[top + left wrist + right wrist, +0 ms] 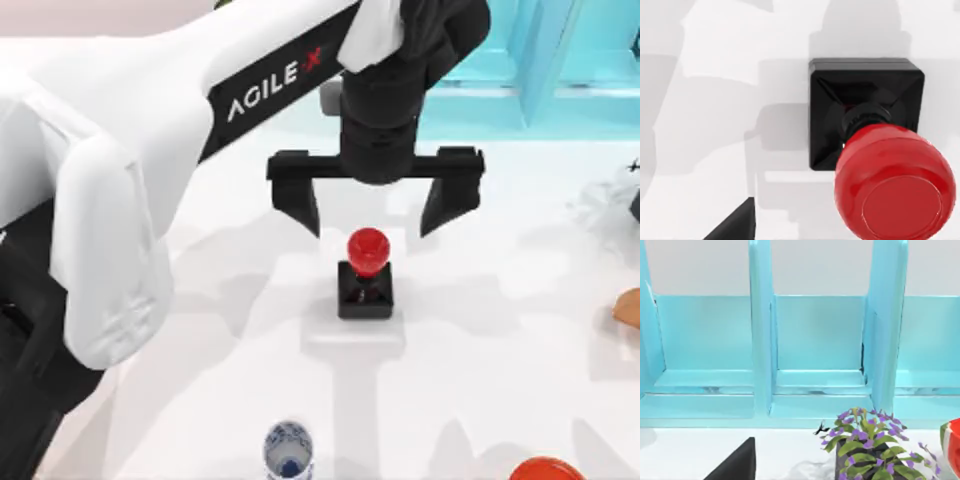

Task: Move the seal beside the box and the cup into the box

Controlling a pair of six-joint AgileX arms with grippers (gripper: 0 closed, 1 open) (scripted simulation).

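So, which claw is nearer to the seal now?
The left. The left claw hangs open just above the seal, one finger to each side of its red knob. The right claw is elsewhere, its camera facing the turquoise shelf and a plant.

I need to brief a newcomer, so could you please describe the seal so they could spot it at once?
Start at the left arm's open tool hanging over the middle of the white table. Directly beneath it stands the seal: a glossy red round knob on a black square block. The cup, nearer the table's front edge, is white with blue patterning.
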